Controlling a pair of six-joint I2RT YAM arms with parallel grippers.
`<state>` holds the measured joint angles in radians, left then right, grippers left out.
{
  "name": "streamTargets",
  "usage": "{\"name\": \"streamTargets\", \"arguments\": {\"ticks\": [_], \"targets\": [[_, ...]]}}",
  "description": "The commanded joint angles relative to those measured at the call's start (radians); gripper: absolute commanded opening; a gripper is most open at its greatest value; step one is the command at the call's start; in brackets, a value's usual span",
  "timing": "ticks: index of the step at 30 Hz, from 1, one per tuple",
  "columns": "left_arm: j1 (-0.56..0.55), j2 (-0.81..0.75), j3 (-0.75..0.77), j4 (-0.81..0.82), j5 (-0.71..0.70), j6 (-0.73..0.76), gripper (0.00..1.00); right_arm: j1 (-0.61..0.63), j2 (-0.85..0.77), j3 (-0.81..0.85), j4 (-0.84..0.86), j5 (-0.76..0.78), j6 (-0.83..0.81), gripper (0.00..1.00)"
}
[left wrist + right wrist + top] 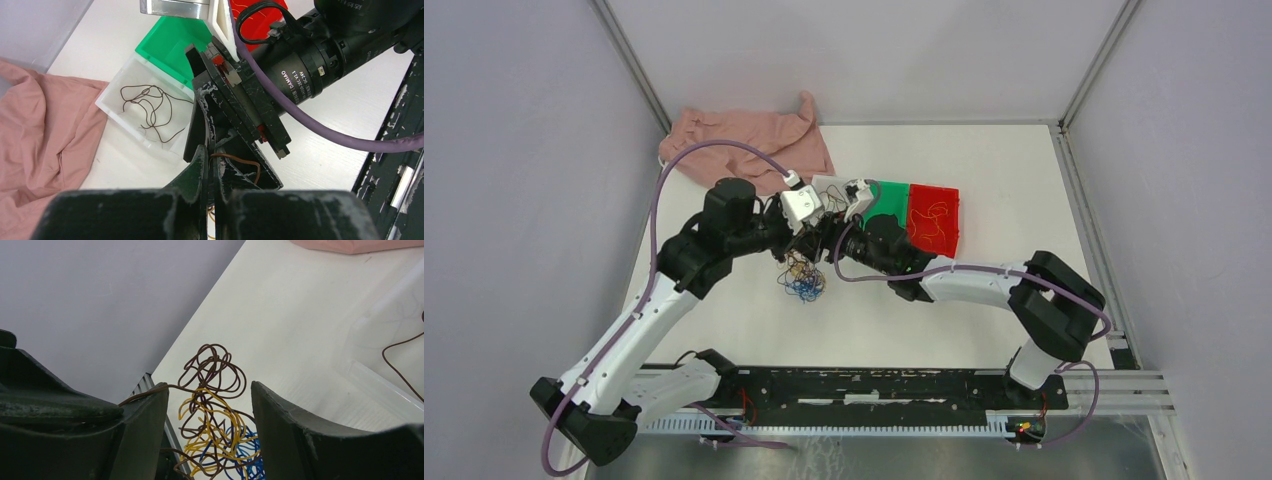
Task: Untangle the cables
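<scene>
The cables [802,278] are a tangle of brown, yellow and blue strands hanging below both grippers over the table. In the right wrist view the tangle [215,415] dangles between my right gripper's [209,387] open fingers, and one brown strand runs over its left finger [145,425]. My left gripper [210,150] is shut on that brown strand [245,162], nose to nose with the right gripper [834,243]. The left gripper [814,243] sits just left of it in the top view. One brown cable [150,112] lies in the white bin [117,107]. A yellow cable [936,222] lies in the red bin [914,195].
A green bin [894,192] stands between the white bin [829,184] and the red bin. A pink cloth [744,145] lies at the back left, next to the white bin. Grey walls close in the table on the left, back and right.
</scene>
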<state>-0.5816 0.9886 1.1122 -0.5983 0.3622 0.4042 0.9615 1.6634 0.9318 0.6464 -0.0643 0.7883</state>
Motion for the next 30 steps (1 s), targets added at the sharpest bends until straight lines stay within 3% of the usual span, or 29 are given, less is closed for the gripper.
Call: {"name": "streamTargets", "arguments": {"ticks": [1, 18, 30], "targets": [[-0.109, -0.03, 0.121, 0.326, 0.354, -0.107, 0.03, 0.063, 0.076, -0.037, -0.138, 0.019, -0.086, 0.67], [-0.107, -0.074, 0.25, 0.201, 0.141, -0.009, 0.03, 0.074, 0.037, -0.184, -0.049, 0.099, -0.141, 0.65], [-0.106, -0.076, 0.322, 0.16, 0.182, -0.019, 0.03, 0.054, -0.106, -0.374, 0.091, 0.076, -0.121, 0.68]]}}
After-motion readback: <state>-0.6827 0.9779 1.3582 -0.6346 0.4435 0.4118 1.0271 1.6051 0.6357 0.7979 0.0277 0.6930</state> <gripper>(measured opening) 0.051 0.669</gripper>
